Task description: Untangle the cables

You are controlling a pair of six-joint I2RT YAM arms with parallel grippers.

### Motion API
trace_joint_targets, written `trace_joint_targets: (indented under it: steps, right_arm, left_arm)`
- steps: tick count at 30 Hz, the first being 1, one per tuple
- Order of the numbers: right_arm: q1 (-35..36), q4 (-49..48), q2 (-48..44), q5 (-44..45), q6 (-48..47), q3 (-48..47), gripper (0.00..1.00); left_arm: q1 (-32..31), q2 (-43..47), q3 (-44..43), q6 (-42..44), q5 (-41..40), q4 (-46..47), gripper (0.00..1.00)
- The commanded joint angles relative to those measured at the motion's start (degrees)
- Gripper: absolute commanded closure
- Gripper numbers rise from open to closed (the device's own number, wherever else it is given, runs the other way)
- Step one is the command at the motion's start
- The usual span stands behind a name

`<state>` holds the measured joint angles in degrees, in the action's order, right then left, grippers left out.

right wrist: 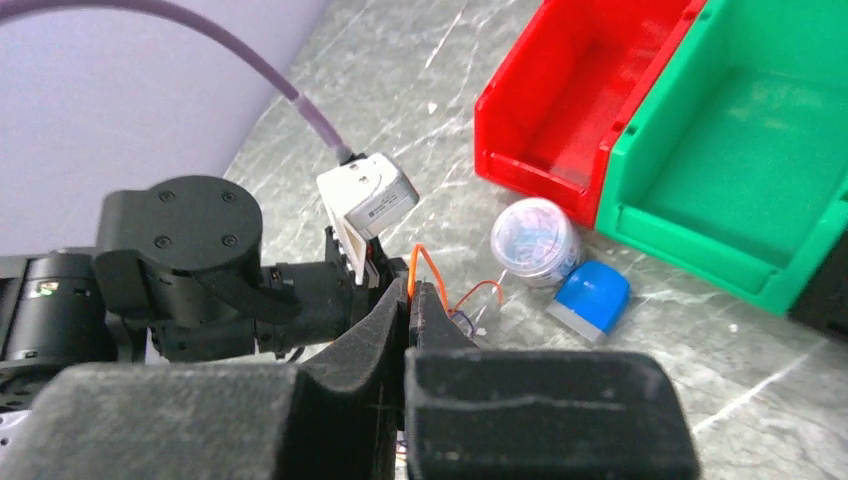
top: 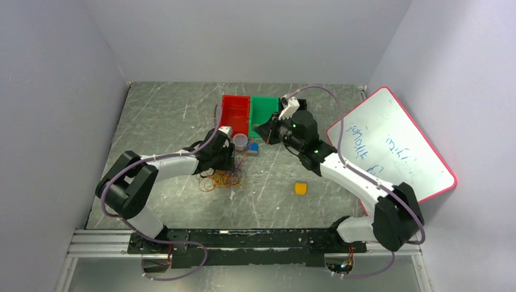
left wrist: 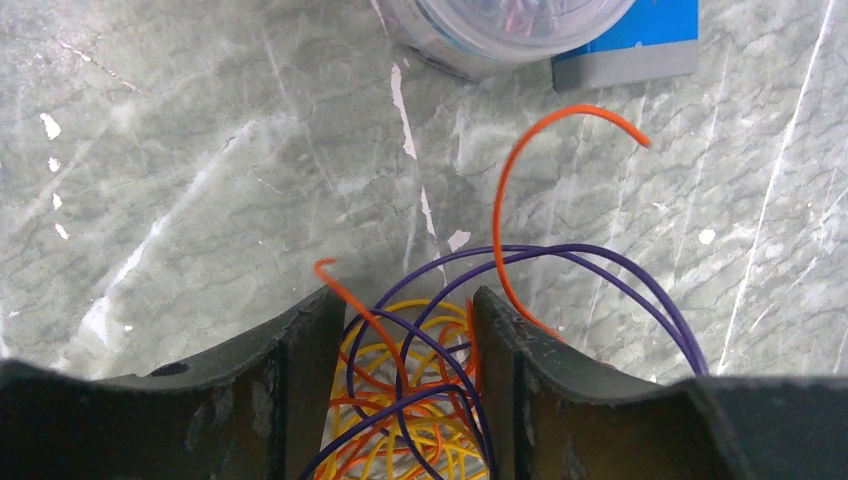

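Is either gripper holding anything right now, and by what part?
The right gripper pinches a loop of the red-orange cable at its fingertips. The left gripper sits open around the tangle.

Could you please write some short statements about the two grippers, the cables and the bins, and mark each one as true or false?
1. The jaws of the left gripper stand open, with the cables between them. True.
2. In the top view, the red bin is to the right of the green bin. False: the red bin is on the left, touching the green one.
3. The jaws of the right gripper are wide open. False: they are shut, apparently on a red-orange cable that loops out at their tip.
4. No cable lies in the green bin. True.
5. The yellow block rests on top of the cables. False: it lies apart from them on the table.
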<state>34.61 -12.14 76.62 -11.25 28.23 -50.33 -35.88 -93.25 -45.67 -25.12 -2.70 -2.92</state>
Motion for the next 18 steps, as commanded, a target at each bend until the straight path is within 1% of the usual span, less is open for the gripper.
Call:
trace_joint_targets:
  steps: [1,5,11,14,18]
  right_arm:
    - [-0.4,3.6,-5.7,7.6,-2.9,-0.8,1.00]
    - [-1.0,8.5,-10.5,13.3,-5.5,-2.9,1.00]
    - [-1.4,16.9,-13.7,23.2,-12.9,-9.7,1.00]
    - [-2.3,20.4,-13.9,26.0,-16.7,-12.8,1.00]
    - [-3.2,22.8,-14.1,28.0,-19.4,-16.0,1.00]
  left_arm:
    - [-0.6,-0.8,3.5,-2.2,-2.7,-3.7,0.45]
    - [-0.7,-0.7,4.1,-2.7,-4.0,-4.5,0.46]
    - [-0.9,-1.3,4.4,-3.3,-4.7,-4.4,0.45]
    - [-0.9,-2.0,3.8,-3.2,-5.0,-4.0,0.45]
    - [-0.9,-2.5,3.1,-3.0,-5.9,-3.9,0.45]
